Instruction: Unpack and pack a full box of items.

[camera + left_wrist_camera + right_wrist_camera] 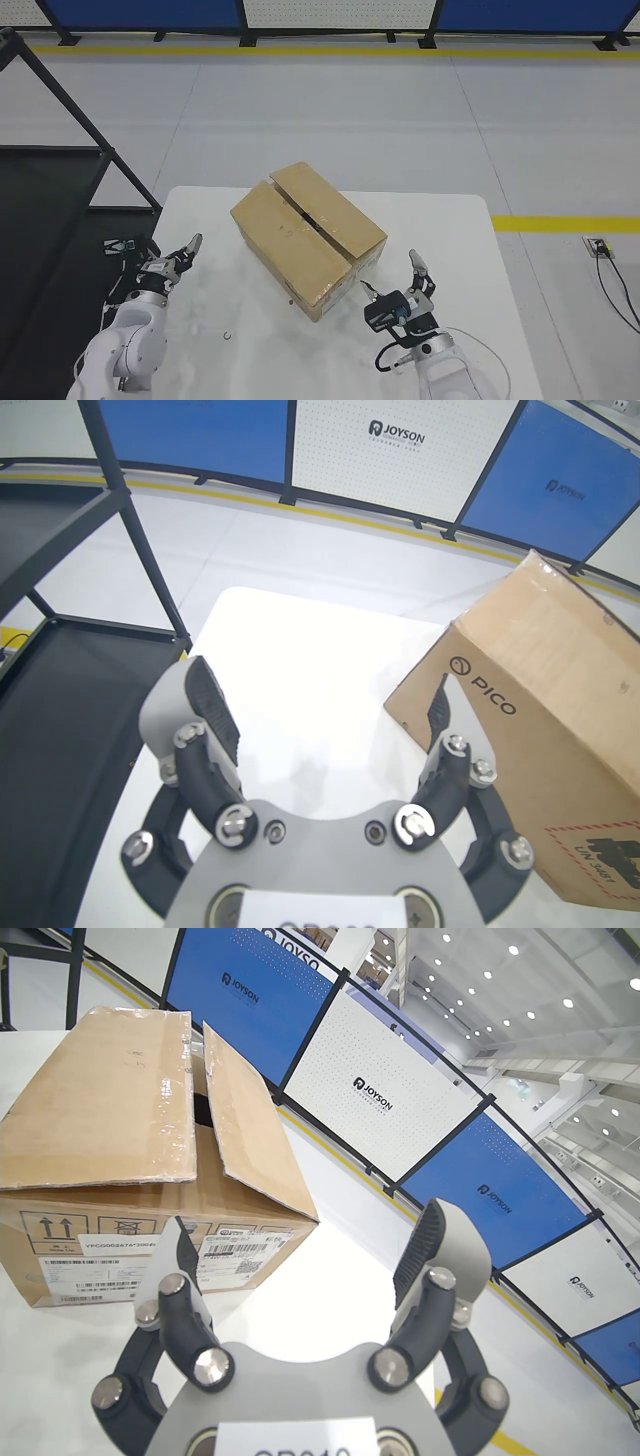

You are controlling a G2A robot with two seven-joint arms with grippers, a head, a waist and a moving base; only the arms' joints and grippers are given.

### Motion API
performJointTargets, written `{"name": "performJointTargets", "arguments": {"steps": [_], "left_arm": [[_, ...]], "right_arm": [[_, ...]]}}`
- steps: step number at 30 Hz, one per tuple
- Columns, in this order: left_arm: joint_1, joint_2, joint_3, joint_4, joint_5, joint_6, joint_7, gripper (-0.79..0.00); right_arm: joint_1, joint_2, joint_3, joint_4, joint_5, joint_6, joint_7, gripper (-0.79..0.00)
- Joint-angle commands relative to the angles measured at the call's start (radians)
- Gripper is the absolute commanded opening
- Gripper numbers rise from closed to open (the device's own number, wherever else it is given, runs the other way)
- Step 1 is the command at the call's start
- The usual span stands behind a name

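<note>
A brown cardboard box (308, 238) stands near the middle of the white bench (450, 230), turned at an angle to the bench edges. Its two top flaps are folded down, with a dark gap open along the seam between them. In the right wrist view the nearer flap of the box (100, 1118) sits slightly raised, and printed labels cover the end panel.

The left gripper (160, 245) hangs at the left edge of the bench, apart from the box, with its fingers spread wide and nothing between them. The right gripper (392, 275) sits just beside the box's near right corner, also with its fingers wide and empty.

A black metal shelf rack (60, 200) stands close against the left side of the bench, near the left gripper (320, 700). A small ring-shaped item (229, 335) lies on the bench in front of the box. Blue and white partition panels (340, 12) line the far floor, and a cable (610, 270) lies on the floor to the right.
</note>
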Motion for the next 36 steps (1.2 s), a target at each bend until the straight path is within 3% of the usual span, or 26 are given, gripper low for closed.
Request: {"name": "performJointTargets", "arguments": {"steps": [1,5,14,18,28,36], "left_arm": [[0.000,0.000,0.000,0.000,0.001,-0.001,0.001,0.000],[0.000,0.000,0.000,0.000,0.001,-0.001,0.001,0.000],[-0.011,0.000,-0.006,-0.021,0.001,-0.003,0.020,0.000],[-0.012,0.001,-0.012,-0.019,0.008,0.001,0.020,0.000],[-0.016,0.000,0.003,-0.009,0.018,-0.007,0.025,0.000],[-0.013,0.001,-0.003,-0.007,0.010,-0.018,0.025,0.000]], "right_arm": [[0.000,0.000,0.000,0.000,-0.001,0.000,0.000,0.000],[0.001,0.001,-0.001,-0.002,-0.009,-0.005,-0.006,0.000],[0.096,-0.004,-0.024,0.088,-0.281,0.018,0.017,0.000],[0.142,-0.010,-0.039,0.141,-0.330,-0.002,0.031,0.000],[0.181,-0.028,-0.073,0.169,-0.360,0.055,0.031,0.000],[0.202,-0.040,-0.093,0.177,-0.374,0.045,0.042,0.000]]}}
